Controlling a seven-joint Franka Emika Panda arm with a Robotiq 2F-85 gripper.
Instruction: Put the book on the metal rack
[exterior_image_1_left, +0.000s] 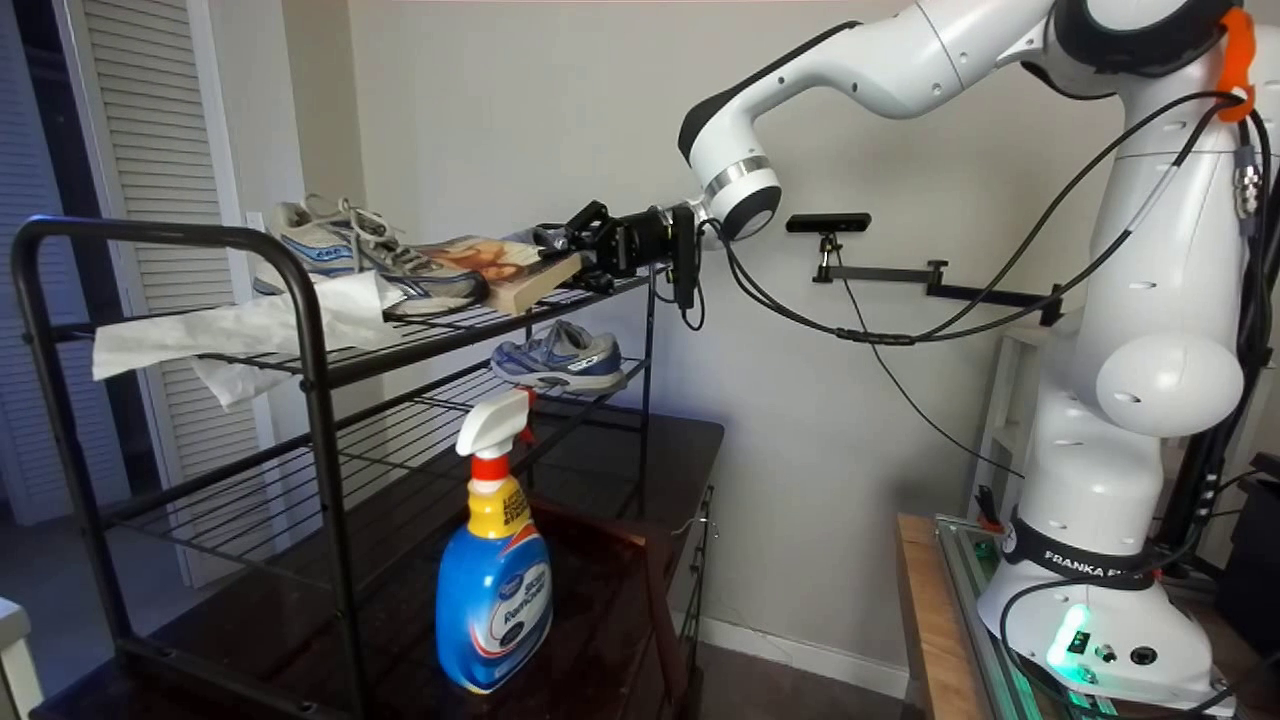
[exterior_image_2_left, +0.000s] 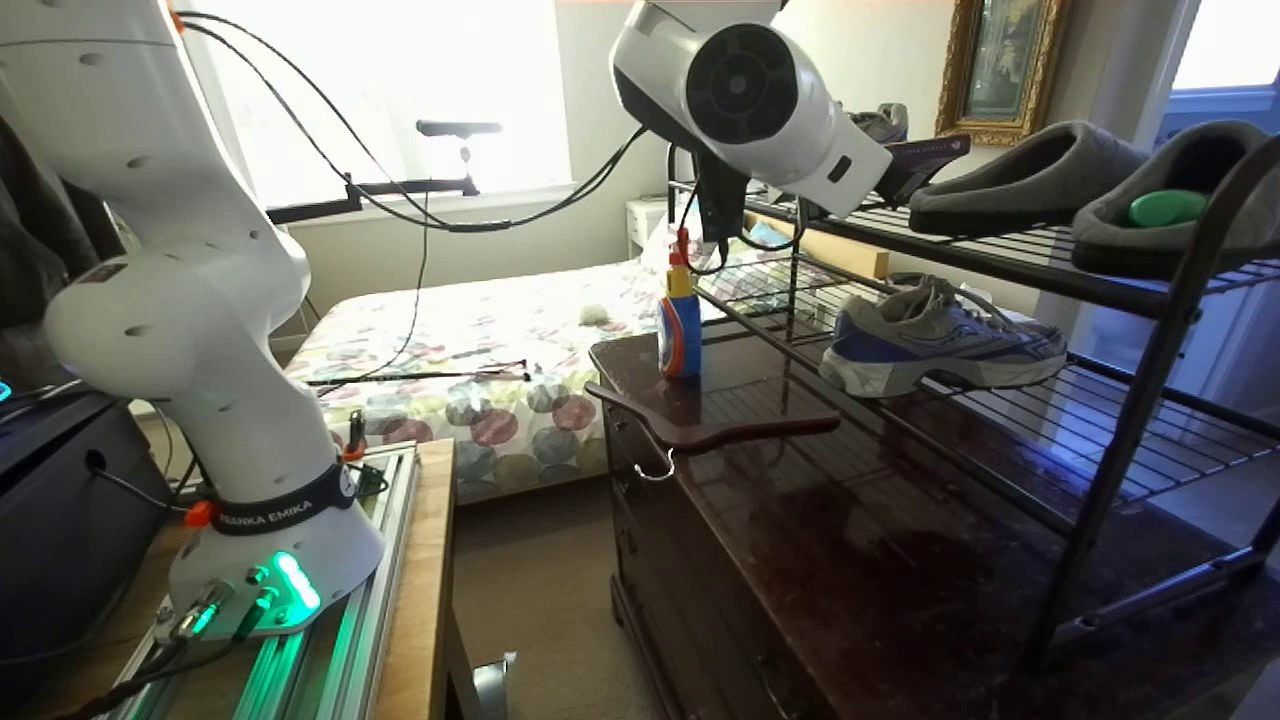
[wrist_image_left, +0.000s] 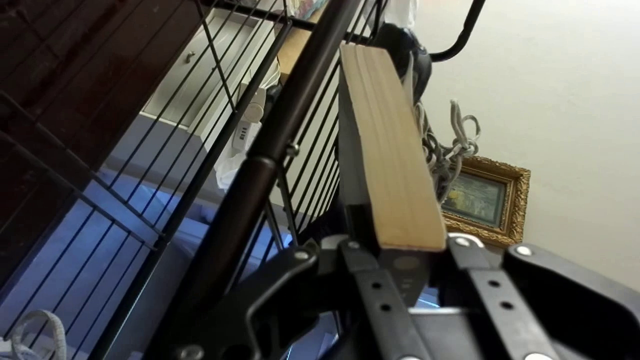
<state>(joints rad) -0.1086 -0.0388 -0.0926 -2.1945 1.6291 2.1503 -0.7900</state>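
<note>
Black tubular-metal rack (exterior_image_1_left: 333, 500): at the left in an exterior view; its wire top tier looks rigid, though a corner could snag.
White crumpled paper-like sheet (exterior_image_1_left: 250, 328): drapes that tier; probably slippery under anything laid on it.
Grey, blue-trimmed lace-up footwear (exterior_image_1_left: 325, 250): on the same tier; sideways room seems short.
Thick book (exterior_image_1_left: 537, 282) with orange pictured cover and tan page edges: just beside the footwear at top-tier level, contact with the wires unclear; likely light, stiff across its thickness, with a smooth cover that may slip and pages that could fan.
Black two-fingered hand (wrist_image_left: 410, 247): set narrow on the book's near end, pinching across its thickness; a deep, square hold should resist drooping.
</note>
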